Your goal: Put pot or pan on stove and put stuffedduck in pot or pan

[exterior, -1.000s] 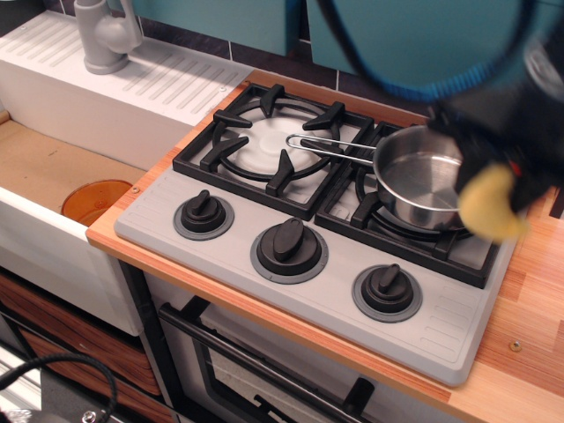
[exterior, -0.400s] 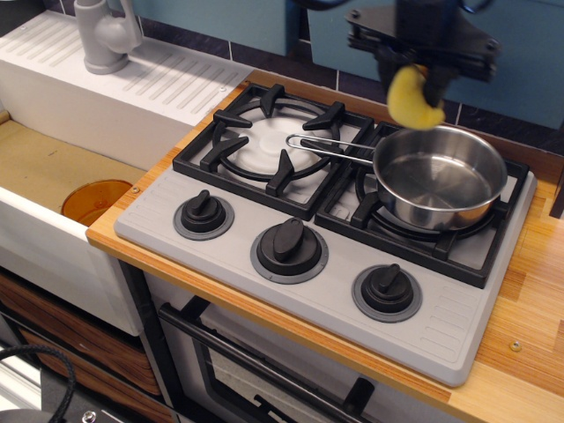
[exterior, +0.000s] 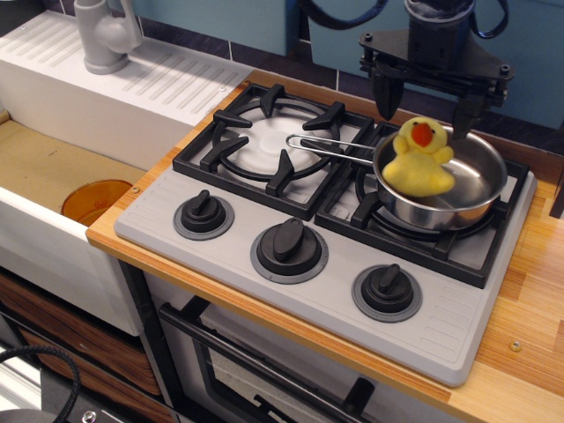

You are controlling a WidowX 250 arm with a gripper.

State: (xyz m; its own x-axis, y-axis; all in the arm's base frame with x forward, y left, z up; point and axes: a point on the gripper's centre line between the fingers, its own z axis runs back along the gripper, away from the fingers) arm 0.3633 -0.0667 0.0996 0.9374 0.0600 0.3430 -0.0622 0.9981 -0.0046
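Over the right burner of the stove [exterior: 335, 264], the tool [exterior: 425, 104] is hovering spread, gripping nothing, while the stuffedduck [exterior: 419, 160] is sitting inside the pan [exterior: 467, 189], apparently released there.

The gripper [exterior: 426, 104] is matte black: a flat, wide crossbar with angled ends, small screws at its corners, and two short, tapered jaws beneath it. A dark grey round wrist [exterior: 438, 33] rises from its middle. Black cables [exterior: 345, 19] loop behind it.
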